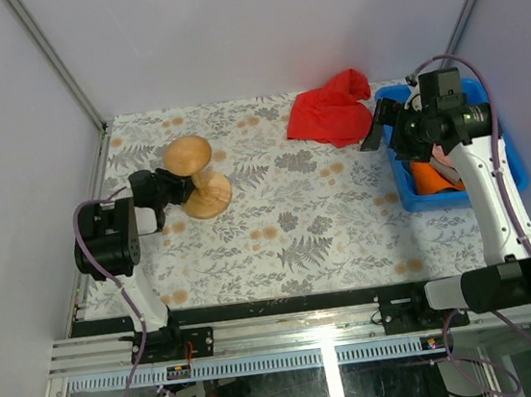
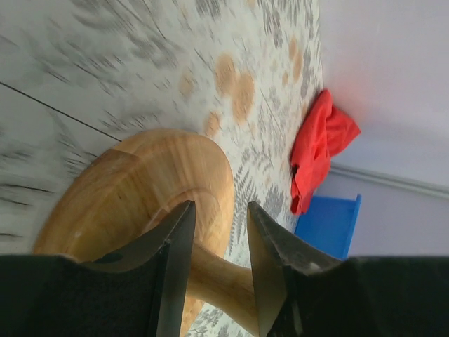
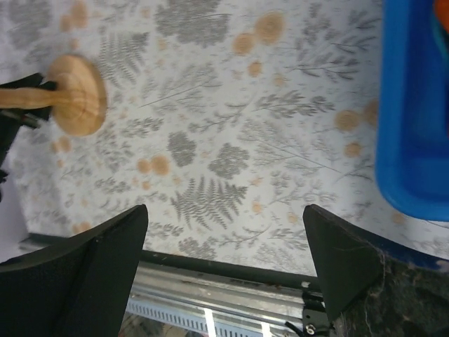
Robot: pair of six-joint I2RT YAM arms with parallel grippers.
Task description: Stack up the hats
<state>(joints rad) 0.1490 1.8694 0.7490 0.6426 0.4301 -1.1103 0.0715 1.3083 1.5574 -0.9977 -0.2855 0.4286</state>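
1. Two dark jaws of the left gripper (image 2: 219,210) are sitting narrow, one on each side of the stem of the wooden stand (image 2: 140,189). They are seemingly pinching that stem, though the blurred wrist view is leaving the contact a little unsure.
2. Upright on its round base, the wooden stand is pointing its rounded top upward. It is sitting at the left part of the patterned counter (image 1: 288,225).
3. Jaws spread wide, the right gripper (image 3: 224,210) is holding nothing, and the leafy counter pattern and the metal front rail are showing in the gap between them.
4. From above, this gripper is hovering at the left rim of the blue bin (image 1: 431,200), which is standing at the far right of the counter.
5. Inside that blue bin the orange hat (image 1: 431,178) is lying bunched against the near wall, with the right arm crossing over part of it.
6. Crumpled at the back of the counter, the red cloth (image 1: 330,111) is lying just left of the bin and well apart from the stand.
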